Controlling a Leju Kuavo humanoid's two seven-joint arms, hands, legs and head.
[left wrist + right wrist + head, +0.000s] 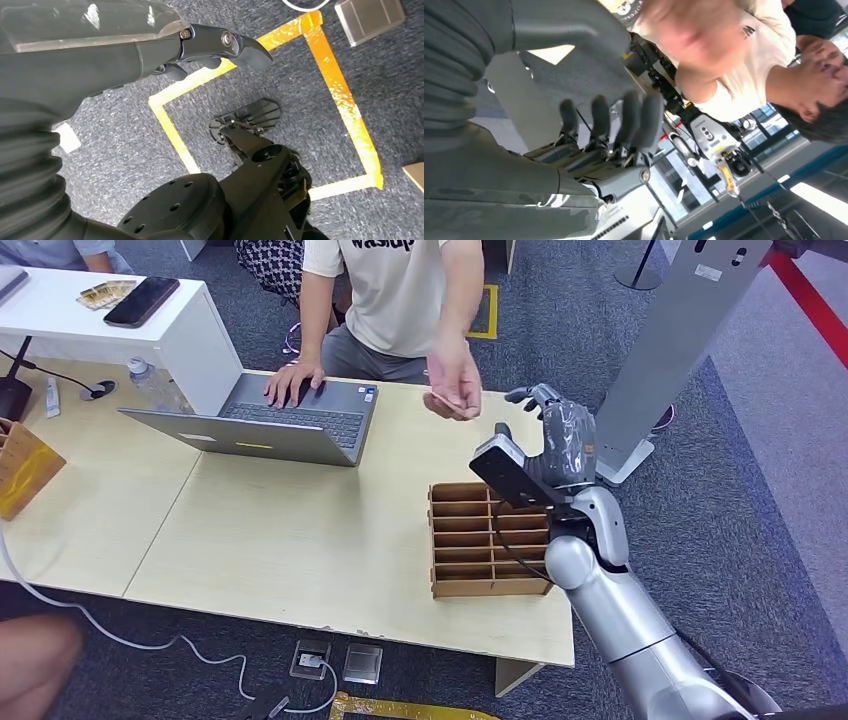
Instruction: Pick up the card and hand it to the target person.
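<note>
Left to right: your left hand (210, 47) hangs over the floor, fingers curled on nothing. The person's hand (452, 388), at 12 o'clock over the desk (280, 530), seems to pinch the card (444, 400). Your right hand (560, 435), at its 3 o'clock, is spread and empty; draw it back slowly, clear of the rack (485, 540).

Right hand (562, 440) raised, fingers (631, 117) apart
</note>
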